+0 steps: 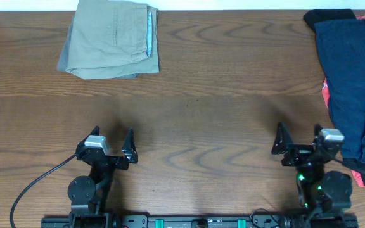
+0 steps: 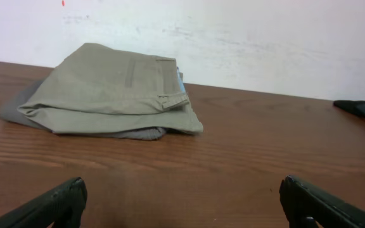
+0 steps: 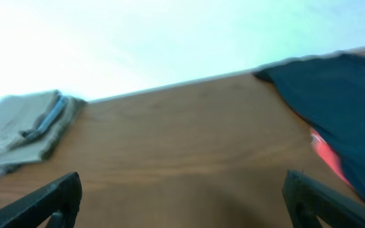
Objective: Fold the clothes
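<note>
Folded khaki-green shorts (image 1: 114, 37) lie at the table's far left on top of a grey garment (image 1: 67, 56); a light blue waistband edge shows at their right side. They also show in the left wrist view (image 2: 109, 88) and the right wrist view (image 3: 18, 130). A heap of navy (image 1: 353, 82), black (image 1: 327, 16) and red (image 1: 326, 92) clothes lies at the far right, also in the right wrist view (image 3: 338, 101). My left gripper (image 1: 111, 143) is open and empty near the front edge. My right gripper (image 1: 298, 140) is open and empty, just left of the heap.
The wooden table (image 1: 220, 95) spans the view. A black cable (image 1: 37, 183) runs from the left arm's wrist toward the front left corner. A white wall (image 2: 233, 38) stands behind the table's far edge.
</note>
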